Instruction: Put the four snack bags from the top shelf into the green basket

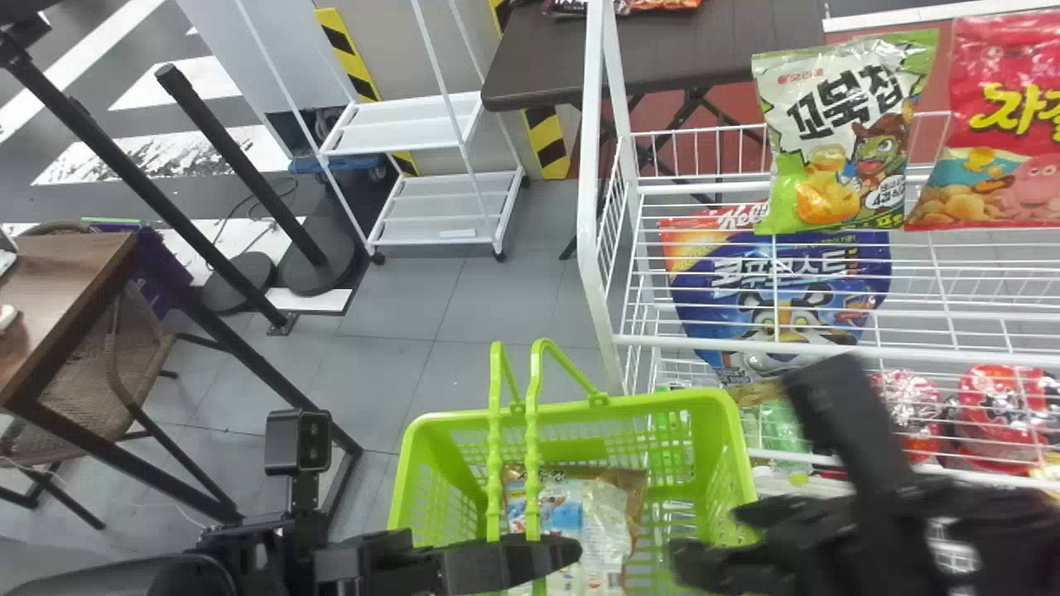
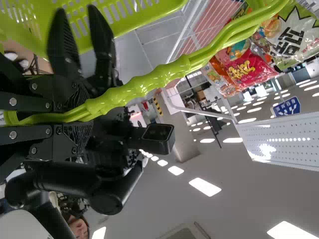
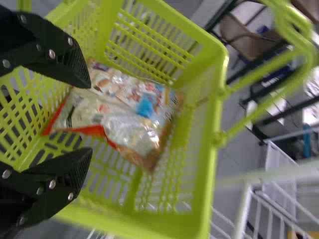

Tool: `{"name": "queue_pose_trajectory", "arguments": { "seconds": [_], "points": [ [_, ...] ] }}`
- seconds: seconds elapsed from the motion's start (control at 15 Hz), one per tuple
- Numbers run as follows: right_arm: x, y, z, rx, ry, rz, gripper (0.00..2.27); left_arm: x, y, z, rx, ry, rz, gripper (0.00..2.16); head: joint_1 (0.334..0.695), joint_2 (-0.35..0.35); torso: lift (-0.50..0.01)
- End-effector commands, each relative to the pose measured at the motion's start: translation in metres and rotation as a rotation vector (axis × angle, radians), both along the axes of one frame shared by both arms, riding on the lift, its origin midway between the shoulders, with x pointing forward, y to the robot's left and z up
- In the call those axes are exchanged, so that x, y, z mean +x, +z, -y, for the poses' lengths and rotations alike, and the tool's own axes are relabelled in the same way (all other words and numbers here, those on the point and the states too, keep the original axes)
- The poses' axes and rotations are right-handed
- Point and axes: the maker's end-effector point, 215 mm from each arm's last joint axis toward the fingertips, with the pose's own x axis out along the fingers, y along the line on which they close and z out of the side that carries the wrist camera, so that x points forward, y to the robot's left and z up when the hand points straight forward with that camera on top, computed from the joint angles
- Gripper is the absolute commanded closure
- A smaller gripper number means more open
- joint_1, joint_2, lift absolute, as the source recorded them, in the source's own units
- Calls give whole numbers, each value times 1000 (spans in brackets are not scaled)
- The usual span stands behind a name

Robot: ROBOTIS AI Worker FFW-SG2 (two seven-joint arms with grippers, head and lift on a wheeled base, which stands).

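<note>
My left gripper [image 1: 517,564] is shut on the green basket's two raised handles; in the left wrist view they run out from between the left gripper [image 2: 50,118]. The green basket [image 1: 662,406] hangs before the rack with packaged snacks [image 1: 609,530] lying inside; how many overlap there, I cannot tell. The right gripper [image 1: 754,472] is over the basket's right part. Seen from its own wrist, the right gripper [image 3: 89,117] stands open above the basket, nothing between its fingers. On the top shelf stand a green-and-white bag [image 1: 836,136] and a red bag [image 1: 998,124]; an orange bag [image 2: 222,77] shows beyond.
The white wire rack [image 1: 592,207] rises just right of the basket, with a blue cereal bag [image 1: 778,290] and red packages [image 1: 1006,406] lower down. A brown table [image 1: 66,290] stands at the left, a white cart [image 1: 439,207] farther back.
</note>
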Motion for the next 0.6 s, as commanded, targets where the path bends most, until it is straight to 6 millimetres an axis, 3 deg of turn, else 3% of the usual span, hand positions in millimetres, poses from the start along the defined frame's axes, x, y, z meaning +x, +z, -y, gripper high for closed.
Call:
{"name": "queue_pose_trajectory", "arguments": {
  "seconds": [0.0,0.13,0.27,0.4,0.53],
  "points": [
    [51,16,64,10,-167,61,70,-1,2,-1,-7,-7,0,2148,695,350,0],
    [108,46,108,30,-293,183,73,-2,2,0,-9,-9,0,2148,695,350,0],
    [167,67,150,34,-399,285,73,-2,2,0,-10,-9,-1,2148,695,255,0],
    [220,82,174,48,-467,388,73,-2,2,0,-9,-8,1,2148,695,171,0],
    [271,85,180,52,-499,463,73,-1,2,1,-11,-7,3,2148,695,88,0]
  ]
}}
